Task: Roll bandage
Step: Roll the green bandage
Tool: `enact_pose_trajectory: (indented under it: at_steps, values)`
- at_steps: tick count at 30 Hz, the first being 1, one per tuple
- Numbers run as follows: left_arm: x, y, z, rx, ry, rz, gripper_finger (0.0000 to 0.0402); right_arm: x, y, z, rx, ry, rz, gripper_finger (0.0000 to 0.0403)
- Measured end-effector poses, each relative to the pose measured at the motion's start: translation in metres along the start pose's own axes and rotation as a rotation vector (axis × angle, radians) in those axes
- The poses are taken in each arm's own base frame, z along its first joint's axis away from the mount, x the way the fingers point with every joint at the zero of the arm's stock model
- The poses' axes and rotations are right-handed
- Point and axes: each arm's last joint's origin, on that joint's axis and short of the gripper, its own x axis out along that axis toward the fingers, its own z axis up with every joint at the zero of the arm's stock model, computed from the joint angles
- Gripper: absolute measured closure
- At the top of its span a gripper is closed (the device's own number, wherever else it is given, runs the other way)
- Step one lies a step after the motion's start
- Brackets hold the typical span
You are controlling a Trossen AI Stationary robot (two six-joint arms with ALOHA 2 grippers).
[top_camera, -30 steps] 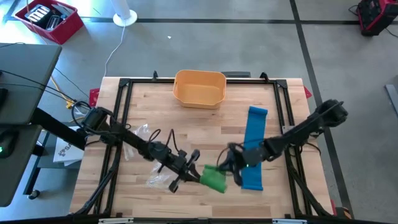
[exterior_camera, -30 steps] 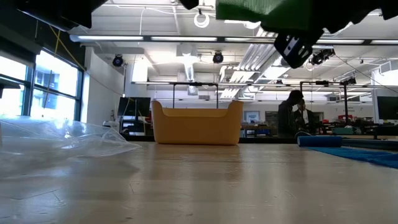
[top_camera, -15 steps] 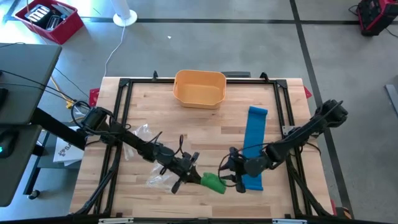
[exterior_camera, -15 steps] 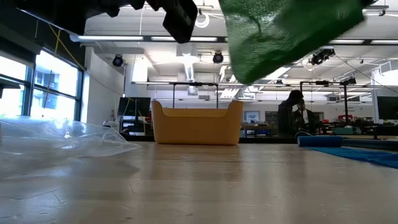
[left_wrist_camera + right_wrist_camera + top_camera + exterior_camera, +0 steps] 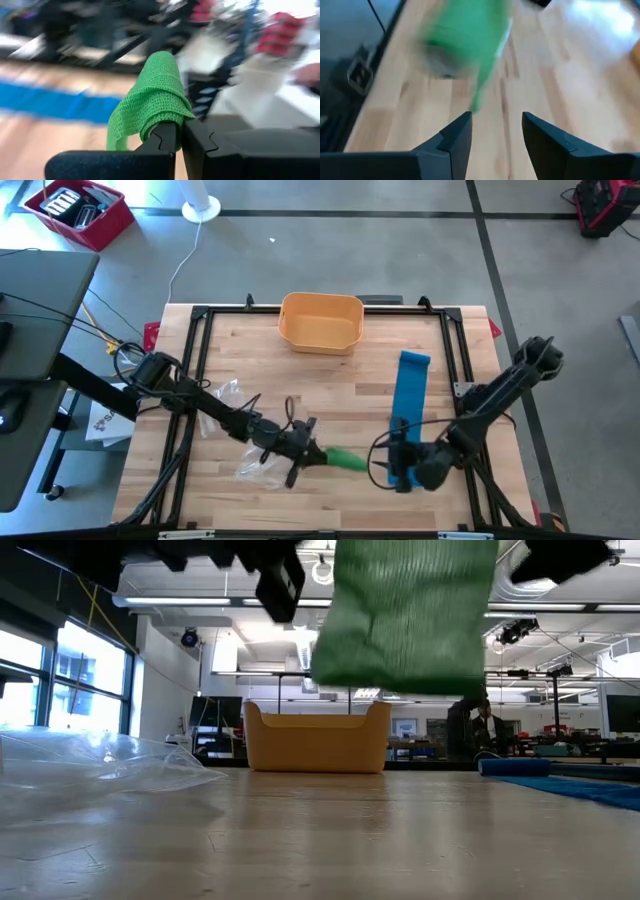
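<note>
Holding the green bandage (image 5: 345,459) aloft in the left hand (image 5: 310,453), right hand (image 5: 400,463) spread and apart from it.
Left hand's fingers (image 5: 167,137) are pressed together, pinching a fold of the green bandage; it sticks out from that hand toward the right hand, long axis roughly across the surface (image 5: 330,390), clear of the wood. Right hand sits just beyond the free end, over the near end of the blue bandage (image 5: 410,400), its fingers (image 5: 455,137) parted with nothing between them. Left hand is nearer, so the right likely has to come back in to take the loose end. Green bandage looks soft, ribbed-knit, crumpled and draped, hanging as a wide limp flap in the low view (image 5: 405,615). Partly rolled.
</note>
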Motion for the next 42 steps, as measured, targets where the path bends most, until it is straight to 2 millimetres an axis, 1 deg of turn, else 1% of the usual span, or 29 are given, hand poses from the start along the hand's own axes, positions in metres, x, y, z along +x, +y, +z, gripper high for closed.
enact_pose_trajectory:
  at_steps: [3, 6, 8, 11, 14, 16, 18, 20, 24, 26, 28, 30, 32, 34, 35, 36, 37, 40, 42]
  values:
    - [0.002, 0.027, -0.005, -0.033, 0.084, 0.105, 0.0397, 0.006, 0.008, -0.007, 0.026, 0.044, 0.045, 0.0238]
    - [0.002, 0.055, -0.007, -0.065, 0.148, 0.194, 0.0397, 0.022, 0.012, -0.011, 0.018, 0.091, 0.083, 0.0238]
    - [0.003, 0.071, -0.011, -0.084, 0.175, 0.243, 0.0397, 0.036, 0.013, -0.013, -0.001, 0.090, 0.069, 0.0238]
    - [0.000, 0.094, -0.023, -0.121, 0.204, 0.287, 0.0397, 0.063, 0.003, -0.014, -0.043, 0.108, 0.017, 0.0238]
    - [-0.004, 0.110, -0.037, -0.160, 0.239, 0.324, 0.0397, 0.090, -0.016, -0.010, -0.057, 0.112, -0.053, 0.0238]
    - [-0.007, 0.117, -0.042, -0.168, 0.253, 0.341, 0.0397, 0.106, -0.033, -0.010, -0.078, 0.135, -0.101, 0.0238]
    - [-0.009, 0.121, -0.042, -0.171, 0.248, 0.351, 0.0397, 0.118, -0.050, -0.003, -0.086, 0.122, -0.109, 0.0238]
    - [-0.012, 0.123, -0.044, -0.173, 0.251, 0.357, 0.0397, 0.130, -0.064, 0.002, -0.099, 0.121, -0.067, 0.0238]
    - [-0.016, 0.125, -0.046, -0.175, 0.239, 0.363, 0.0397, 0.153, -0.089, 0.002, -0.130, 0.132, 0.012, 0.0238]
    - [-0.017, 0.126, -0.047, -0.175, 0.242, 0.366, 0.0397, 0.162, -0.098, -0.003, -0.145, 0.158, 0.037, 0.0238]
    - [-0.019, 0.126, -0.049, -0.174, 0.239, 0.373, 0.0397, 0.171, -0.105, -0.012, -0.157, 0.203, 0.023, 0.0239]
    - [-0.019, 0.126, -0.049, -0.173, 0.239, 0.376, 0.0397, 0.177, -0.111, -0.013, -0.147, 0.204, 0.001, 0.0249]
    - [-0.019, 0.126, -0.049, -0.172, 0.237, 0.381, 0.0397, 0.182, -0.117, -0.015, -0.109, 0.211, 0.004, 0.0275]
    - [-0.019, 0.126, -0.048, -0.163, 0.236, 0.383, 0.0397, 0.183, -0.118, -0.015, -0.079, 0.210, 0.013, 0.0320]
    - [-0.019, 0.126, -0.048, -0.156, 0.237, 0.384, 0.0397, 0.182, -0.117, -0.015, -0.080, 0.207, 0.021, 0.0349]
    - [-0.019, 0.126, -0.048, -0.144, 0.239, 0.385, 0.0397, 0.179, -0.112, -0.014, -0.091, 0.203, 0.029, 0.0375]
    - [-0.019, 0.126, -0.048, -0.137, 0.239, 0.386, 0.0397, 0.175, -0.107, -0.013, -0.104, 0.200, 0.032, 0.0388]
    - [-0.019, 0.125, -0.048, -0.126, 0.230, 0.378, 0.0397, 0.154, -0.084, -0.005, -0.082, 0.171, 0.083, 0.0390]
    - [-0.018, 0.123, -0.047, -0.116, 0.215, 0.369, 0.0397, 0.134, -0.065, 0.005, -0.079, 0.124, 0.144, 0.0398]
